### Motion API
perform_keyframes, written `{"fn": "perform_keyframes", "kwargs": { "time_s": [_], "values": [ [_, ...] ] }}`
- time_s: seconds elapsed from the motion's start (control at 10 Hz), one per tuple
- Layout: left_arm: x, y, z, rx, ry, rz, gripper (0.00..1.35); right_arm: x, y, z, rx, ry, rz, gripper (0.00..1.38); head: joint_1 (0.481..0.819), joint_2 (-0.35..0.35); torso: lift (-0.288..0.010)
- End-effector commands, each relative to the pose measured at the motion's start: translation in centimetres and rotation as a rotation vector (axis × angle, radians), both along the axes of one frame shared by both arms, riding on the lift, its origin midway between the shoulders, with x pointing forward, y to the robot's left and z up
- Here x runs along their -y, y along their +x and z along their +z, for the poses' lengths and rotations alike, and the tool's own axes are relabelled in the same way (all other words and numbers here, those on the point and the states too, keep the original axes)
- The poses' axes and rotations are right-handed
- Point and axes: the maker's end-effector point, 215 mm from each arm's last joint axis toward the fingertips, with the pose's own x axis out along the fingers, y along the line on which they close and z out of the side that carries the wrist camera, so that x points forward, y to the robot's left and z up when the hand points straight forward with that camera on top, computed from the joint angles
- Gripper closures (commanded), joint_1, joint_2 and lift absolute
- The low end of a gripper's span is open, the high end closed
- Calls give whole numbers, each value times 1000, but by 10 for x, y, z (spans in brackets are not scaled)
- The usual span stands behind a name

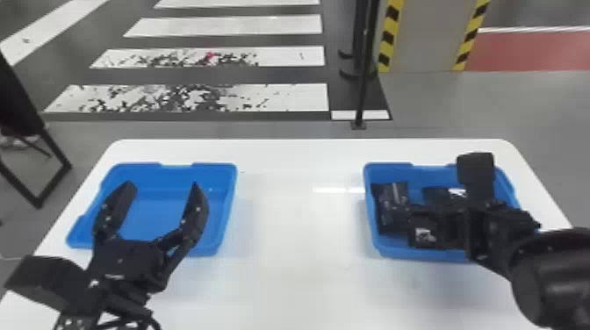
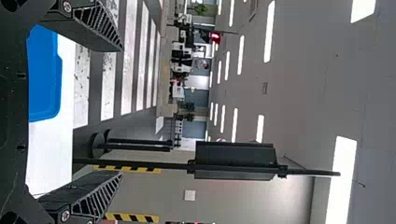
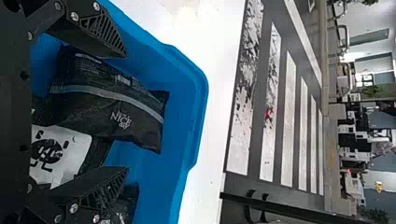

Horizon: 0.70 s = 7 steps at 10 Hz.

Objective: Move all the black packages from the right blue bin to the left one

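In the head view my left gripper point(image 1: 158, 206) stands open over the left blue bin point(image 1: 169, 166), whose visible floor is bare. My right gripper point(image 1: 412, 224) is over the right blue bin point(image 1: 388, 166), partly hiding its contents. Black packages lie there, one along the bin's left side point(image 1: 394, 197) and another farther back point(image 1: 439, 193). From the left wrist, the left gripper point(image 2: 122, 112) has its fingers wide apart, nothing between them. In the right wrist view the right gripper point(image 3: 127, 114) is open, a black package point(image 3: 135, 121) with a grey stripe lying beyond and between its fingers.
Both bins stand on a white table point(image 1: 298, 210), a wide stretch of tabletop between them. A thin black pole point(image 1: 363, 79) rises from the floor behind the table. At the far left is a black-legged stand point(image 1: 57, 184).
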Motion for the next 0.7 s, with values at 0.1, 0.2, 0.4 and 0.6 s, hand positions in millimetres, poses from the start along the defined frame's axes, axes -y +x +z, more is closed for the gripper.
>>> {"fn": "perform_keyframes", "kwargs": {
  "time_s": [0.1, 0.2, 0.4, 0.6],
  "values": [
    [-1, 1, -2, 2, 0, 2, 98, -9, 1, -7, -21, -9, 21, 208, 695, 64, -140],
    [-2, 0, -4, -1, 0, 3, 98, -9, 0, -13, -38, -14, 24, 229, 695, 69, -140],
    [-2, 1, -3, 4, 2, 3, 98, -7, -6, -27, -80, -21, 21, 302, 695, 73, -140],
    [-2, 1, -4, 2, 3, 2, 98, -14, -8, -37, -99, 12, 30, 542, 695, 72, -140]
  ]
}}
